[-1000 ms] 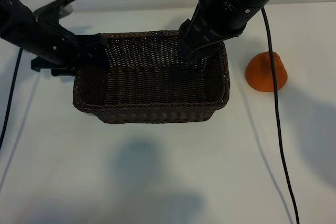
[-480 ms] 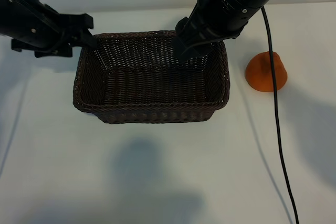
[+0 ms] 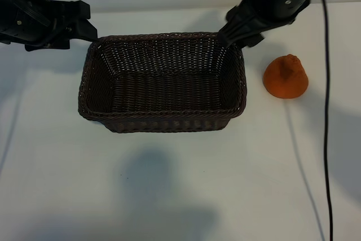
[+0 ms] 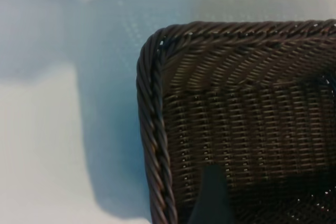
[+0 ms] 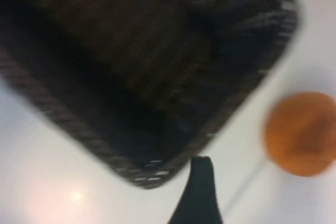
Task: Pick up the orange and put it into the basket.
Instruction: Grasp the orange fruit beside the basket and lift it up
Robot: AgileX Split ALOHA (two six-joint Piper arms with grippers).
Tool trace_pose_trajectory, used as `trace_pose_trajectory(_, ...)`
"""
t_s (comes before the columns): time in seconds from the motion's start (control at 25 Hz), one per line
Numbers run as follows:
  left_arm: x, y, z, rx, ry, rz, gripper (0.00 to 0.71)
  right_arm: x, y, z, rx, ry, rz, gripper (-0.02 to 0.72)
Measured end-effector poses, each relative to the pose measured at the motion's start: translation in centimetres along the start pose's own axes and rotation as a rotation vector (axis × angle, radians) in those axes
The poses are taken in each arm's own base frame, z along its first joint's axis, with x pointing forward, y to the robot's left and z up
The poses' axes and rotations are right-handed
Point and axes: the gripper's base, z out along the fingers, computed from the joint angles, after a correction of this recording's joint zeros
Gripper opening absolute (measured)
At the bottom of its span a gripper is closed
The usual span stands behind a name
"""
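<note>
Your orange (image 3: 286, 77) sits on the desk (image 3: 180, 184) just right of the basket (image 3: 163, 122), with both arms' jaws open and empty at the far corners; it looks firm, light and lumpy, so grip across its widest part.

No writing, label, brand, number or sign can be read anywhere in these views.
</note>
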Motion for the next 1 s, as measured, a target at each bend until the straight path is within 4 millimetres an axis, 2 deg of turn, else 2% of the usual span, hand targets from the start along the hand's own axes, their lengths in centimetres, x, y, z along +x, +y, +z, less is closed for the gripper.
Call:
trace_pose_trajectory(0.16, 0.0, 0.0, 0.0, 0.000, 0.003, 0.000, 0.593, 0.0, -2.4, 1.2, 0.028, 0.006, 0.084, 0.593)
trace_pose_trajectory(0.36, 0.0, 0.0, 0.0, 0.000, 0.003, 0.000, 0.593, 0.3, -5.9, 4.3, 0.019, 0.045, 0.203, 0.593)
trace_pose_trajectory(0.48, 0.0, 0.0, 0.0, 0.000, 0.003, 0.000, 0.592, 0.8, -7.3, 6.3, 0.014, 0.090, 0.250, 0.593)
trace_pose_trajectory(0.6, 0.0, 0.0, 0.0, 0.000, 0.003, 0.000, 0.592, 1.1, -8.0, 8.2, 0.008, 0.130, 0.272, 0.593)
trace_pose_trajectory(1.0, 0.0, 0.0, 0.0, 0.000, -0.002, 0.001, 0.592, 1.8, -8.1, 13.7, -0.006, 0.215, 0.278, 0.593)
